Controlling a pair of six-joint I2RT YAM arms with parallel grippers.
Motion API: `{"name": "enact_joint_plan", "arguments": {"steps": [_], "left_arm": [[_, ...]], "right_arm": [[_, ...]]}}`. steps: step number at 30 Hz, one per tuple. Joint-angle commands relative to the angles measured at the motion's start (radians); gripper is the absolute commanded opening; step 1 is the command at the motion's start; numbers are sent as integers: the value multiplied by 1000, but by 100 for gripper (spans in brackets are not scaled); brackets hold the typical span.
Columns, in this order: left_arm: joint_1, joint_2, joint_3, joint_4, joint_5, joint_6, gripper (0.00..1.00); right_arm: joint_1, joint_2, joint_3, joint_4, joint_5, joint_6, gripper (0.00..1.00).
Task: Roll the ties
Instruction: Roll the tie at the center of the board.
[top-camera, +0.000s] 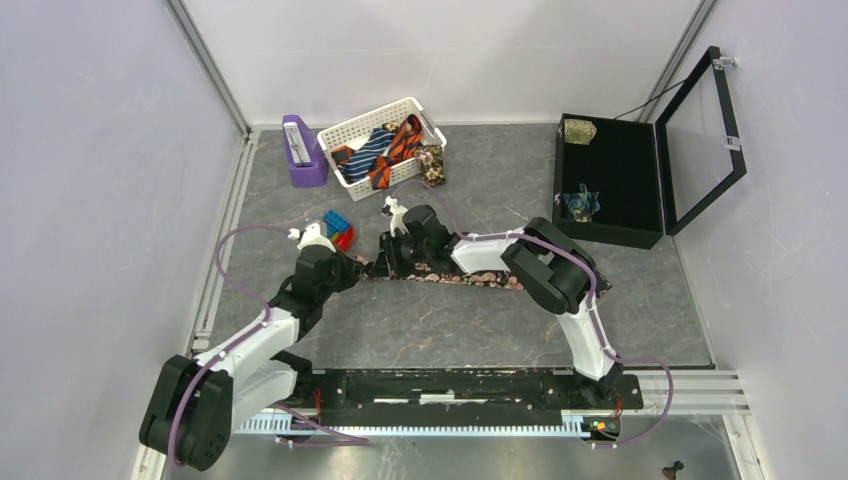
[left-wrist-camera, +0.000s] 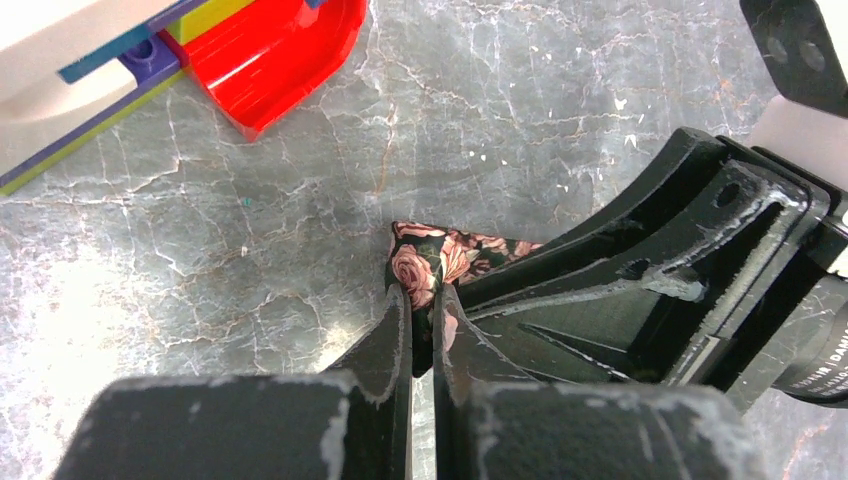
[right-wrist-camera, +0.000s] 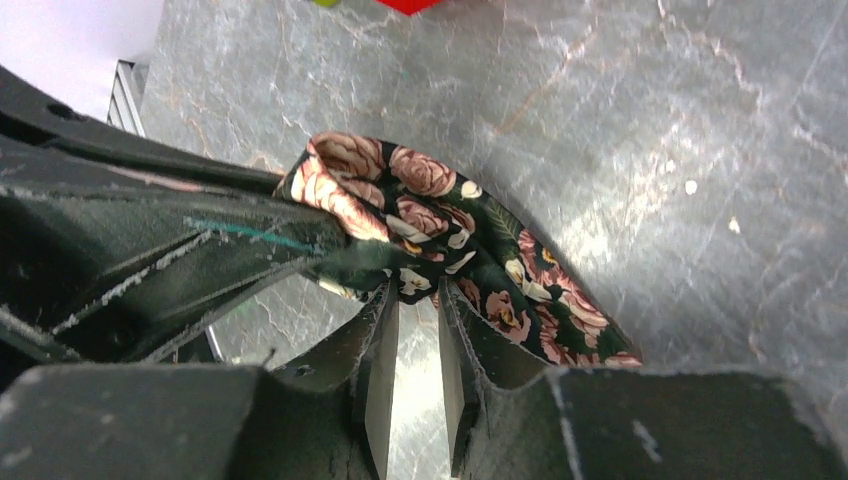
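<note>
Left gripper (left-wrist-camera: 422, 305) clamps the floral tie (left-wrist-camera: 415, 265) at its folded end. Right gripper (right-wrist-camera: 416, 300), narrowly parted, grip unclear, meets that end. The tie's length trails rightward.

I read the floral tie (right-wrist-camera: 440, 215) as soft matt cloth, creased at its fold. The counter (left-wrist-camera: 500, 120) looks a smooth grey marbled sheet with slight sheen. The left claw (left-wrist-camera: 422, 300) and right claw (right-wrist-camera: 415, 300) look like matt black plastic, edges scuffed pale. Upper left in my left wrist view, the red block (left-wrist-camera: 285, 45) is glossy plastic.
</note>
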Motion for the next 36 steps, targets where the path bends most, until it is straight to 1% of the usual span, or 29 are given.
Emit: {"name": "enact_joint_plan", "arguments": {"steps": [1, 10, 18, 25, 36], "left_arm": [[-12, -8, 55, -14, -21, 50, 2], [-36, 5, 95, -75, -73, 75, 2], [-119, 107, 126, -74, -182, 85, 2], [-179, 190, 174, -86, -264, 88, 2], [-248, 272, 200, -98, -371, 98, 2]], "right_arm": [[7, 32, 84, 20, 7, 7, 28], [7, 80, 148, 20, -8, 16, 28], [5, 101, 197, 9, -19, 26, 28], [-9, 75, 135, 21, -26, 16, 28], [-48, -39, 33, -15, -17, -29, 28]]}}
